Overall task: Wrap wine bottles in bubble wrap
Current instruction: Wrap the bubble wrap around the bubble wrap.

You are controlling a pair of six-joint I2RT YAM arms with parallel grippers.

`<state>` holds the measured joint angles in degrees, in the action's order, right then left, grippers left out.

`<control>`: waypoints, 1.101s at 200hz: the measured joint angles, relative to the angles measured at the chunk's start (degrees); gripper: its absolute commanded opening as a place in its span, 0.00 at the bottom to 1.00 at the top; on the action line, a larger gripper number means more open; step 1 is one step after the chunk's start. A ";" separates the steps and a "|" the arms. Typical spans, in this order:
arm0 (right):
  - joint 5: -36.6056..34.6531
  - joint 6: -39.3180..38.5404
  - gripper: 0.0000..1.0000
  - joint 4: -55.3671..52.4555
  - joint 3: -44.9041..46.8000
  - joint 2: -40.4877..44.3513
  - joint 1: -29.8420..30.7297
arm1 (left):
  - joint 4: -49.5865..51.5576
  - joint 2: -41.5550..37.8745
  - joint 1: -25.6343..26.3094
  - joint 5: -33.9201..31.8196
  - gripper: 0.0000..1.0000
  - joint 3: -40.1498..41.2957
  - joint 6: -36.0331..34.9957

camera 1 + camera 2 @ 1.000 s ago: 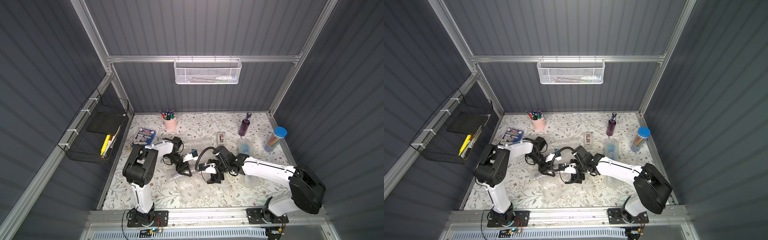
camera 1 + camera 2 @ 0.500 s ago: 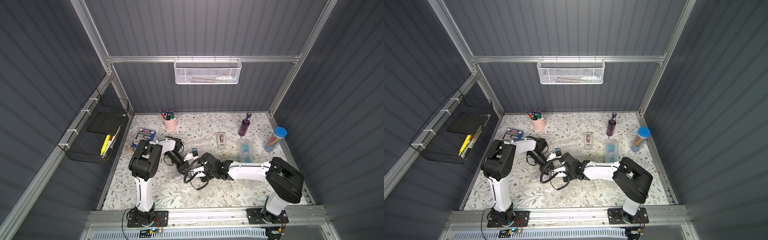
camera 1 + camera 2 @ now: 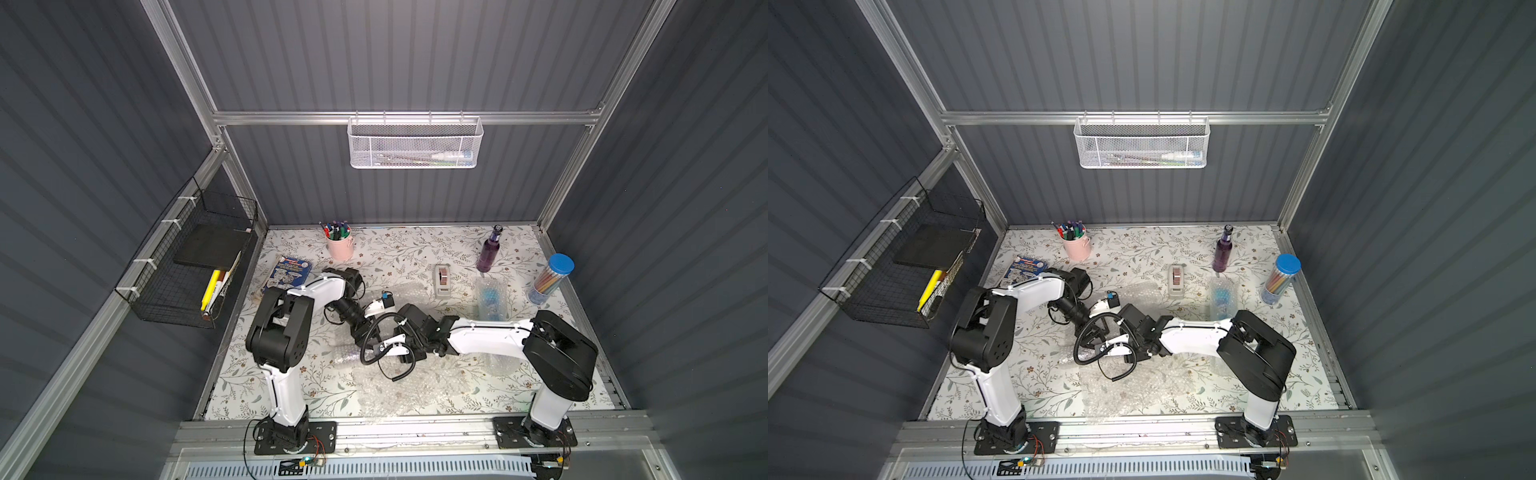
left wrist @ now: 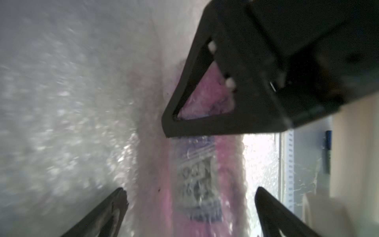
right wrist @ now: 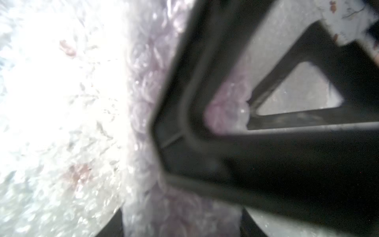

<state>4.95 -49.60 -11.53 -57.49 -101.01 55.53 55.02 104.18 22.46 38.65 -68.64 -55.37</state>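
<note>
left tool (image 4: 189, 191) opened wide | pink labelled item (image 4: 196, 170) blurred under bubble wrap (image 4: 61, 102)

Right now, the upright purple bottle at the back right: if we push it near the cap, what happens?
Likely tips: the purple bottle stands tall and slim on a small base. Once down, its round body would probably roll across the flat table. Its smooth-looking surface may be slippery to grip.

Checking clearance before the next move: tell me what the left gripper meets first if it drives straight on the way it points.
The left gripper, open, straddles the wrapped pink item. Straight ahead, fingers of the right gripper cross it, probably the first contact. Depth is unclear.
</note>
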 measured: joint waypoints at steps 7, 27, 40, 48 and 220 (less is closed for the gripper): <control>2.25 0.72 0.39 -2.14 -1.11 -0.55 -0.72 | -1.16 -2.80 0.00 -2.12 0.99 0.68 0.52; 8.63 1.99 0.40 -7.72 -5.25 -3.19 -2.95 | -5.68 -12.31 -0.07 -9.33 0.99 4.11 2.71; 12.52 2.84 0.41 -11.28 -7.89 -5.05 -4.39 | -8.35 -19.30 -0.13 -13.29 0.99 7.23 4.50; 14.27 3.80 0.42 -12.83 -9.42 -6.21 -5.27 | -8.39 -23.37 -0.04 -14.38 0.99 9.25 5.33; 30.97 5.22 0.46 -35.76 -28.83 -21.20 -6.62 | -20.87 -51.49 8.98 -34.88 0.99 31.82 5.42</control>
<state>35.92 -44.38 -47.29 -86.32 -122.21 48.90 34.15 52.69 31.44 3.77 -36.82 -49.95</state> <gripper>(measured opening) 0.550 0.994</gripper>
